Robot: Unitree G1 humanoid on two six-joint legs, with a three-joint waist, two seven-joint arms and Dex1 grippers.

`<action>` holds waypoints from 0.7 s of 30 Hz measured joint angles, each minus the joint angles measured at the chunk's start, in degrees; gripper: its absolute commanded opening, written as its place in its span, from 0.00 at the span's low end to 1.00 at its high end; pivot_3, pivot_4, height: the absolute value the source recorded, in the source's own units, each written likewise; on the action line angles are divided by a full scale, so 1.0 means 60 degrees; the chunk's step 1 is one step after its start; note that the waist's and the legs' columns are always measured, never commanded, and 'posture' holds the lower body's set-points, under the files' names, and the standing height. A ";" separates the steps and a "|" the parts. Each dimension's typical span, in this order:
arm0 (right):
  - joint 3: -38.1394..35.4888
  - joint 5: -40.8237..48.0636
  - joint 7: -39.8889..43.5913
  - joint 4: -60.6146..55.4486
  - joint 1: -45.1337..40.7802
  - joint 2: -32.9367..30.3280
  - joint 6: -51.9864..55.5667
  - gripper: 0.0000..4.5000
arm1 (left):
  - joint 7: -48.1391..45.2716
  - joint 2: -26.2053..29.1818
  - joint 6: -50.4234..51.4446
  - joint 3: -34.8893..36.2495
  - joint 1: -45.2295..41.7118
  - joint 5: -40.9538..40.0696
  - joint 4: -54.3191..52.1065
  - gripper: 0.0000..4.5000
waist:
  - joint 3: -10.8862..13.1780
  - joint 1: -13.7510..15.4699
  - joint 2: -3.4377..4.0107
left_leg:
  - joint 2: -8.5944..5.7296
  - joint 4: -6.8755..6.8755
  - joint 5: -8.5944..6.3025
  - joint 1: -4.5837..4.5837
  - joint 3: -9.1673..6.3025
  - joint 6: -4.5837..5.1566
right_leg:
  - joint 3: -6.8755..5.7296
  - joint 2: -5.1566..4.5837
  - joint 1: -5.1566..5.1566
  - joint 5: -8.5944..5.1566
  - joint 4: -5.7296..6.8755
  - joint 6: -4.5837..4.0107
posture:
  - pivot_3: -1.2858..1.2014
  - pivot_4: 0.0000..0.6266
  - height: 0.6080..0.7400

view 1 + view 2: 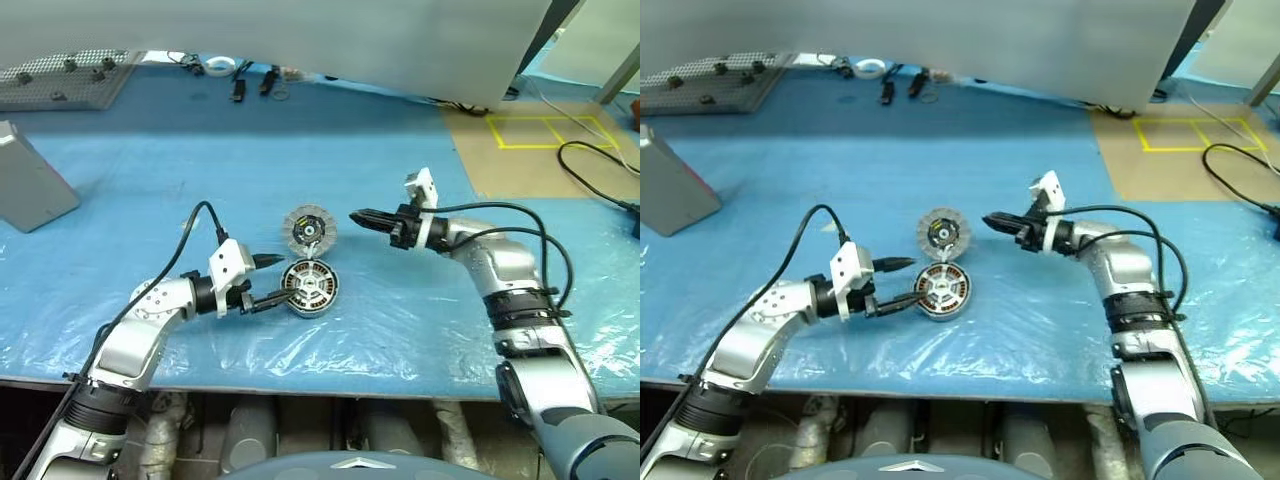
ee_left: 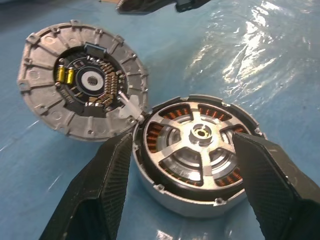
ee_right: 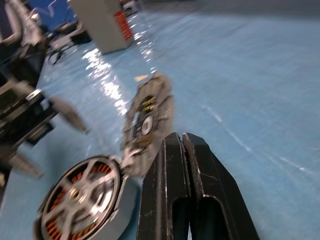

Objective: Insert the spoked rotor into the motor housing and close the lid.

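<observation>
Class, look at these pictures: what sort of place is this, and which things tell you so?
Probably a robotics lab or workshop bench: a table under blue plastic sheeting, a motor housing with its lid open for assembly, yellow tape squares on a brown board, and loose cables.

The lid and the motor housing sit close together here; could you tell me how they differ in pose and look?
The lid stands tilted up on edge, while the motor housing lies flat on the table. The lid shows a pale ribbed face with a black centre and yellow mark; the housing shows copper windings under silvery spokes. Both are round, similar in width, and meet at one edge.
</observation>
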 measured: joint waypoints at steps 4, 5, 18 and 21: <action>0.0816 0.0126 0.0787 -0.1796 0.1363 -0.0725 0.0484 0.00 | 0.0115 -0.0012 0.0058 0.0367 -0.0870 -0.0014 0.1075 0.74 | 0.0000 0.0004 0.0000 | 0.0001 0.0003 -0.0005 0.0002 -0.0001 0.0009 | 0.0000 0.0000 0.0001 0.0016 0.0001 0.0027 | 0.52 0.24 1.00; 0.1048 0.0124 0.0891 -0.2068 0.1557 -0.0758 0.0516 0.00 | 0.0155 -0.0017 0.0017 0.0465 -0.1111 0.0004 0.1417 0.74 | 0.0000 -0.0014 0.0000 | 0.0001 0.0005 -0.0005 0.0002 -0.0001 0.0009 | 0.0001 0.0000 0.0000 0.0014 0.0001 0.0024 | 0.52 0.24 1.00; 0.1599 0.0006 0.0692 -0.2652 0.1491 -0.0560 0.0471 0.00 | 0.1973 -0.1776 -0.2661 0.0612 -0.5738 0.1670 0.8701 0.74 | 0.0000 0.0032 0.0001 | 0.0002 0.0115 0.0012 -0.0113 -0.0021 0.0023 | -0.0011 -0.0009 -0.0051 0.0051 0.0009 0.0050 | 0.52 0.24 1.00; 0.1599 -0.0022 0.0608 -0.2663 0.1515 -0.0559 0.0438 0.00 | 0.1928 -0.2165 -0.2816 0.0684 -0.6510 0.1667 0.9974 0.74 | 0.0000 0.0103 0.0000 | 0.0001 0.0119 0.0011 -0.0130 -0.0020 0.0025 | -0.0010 -0.0013 -0.0064 0.0060 0.0008 0.0054 | 0.52 0.24 1.00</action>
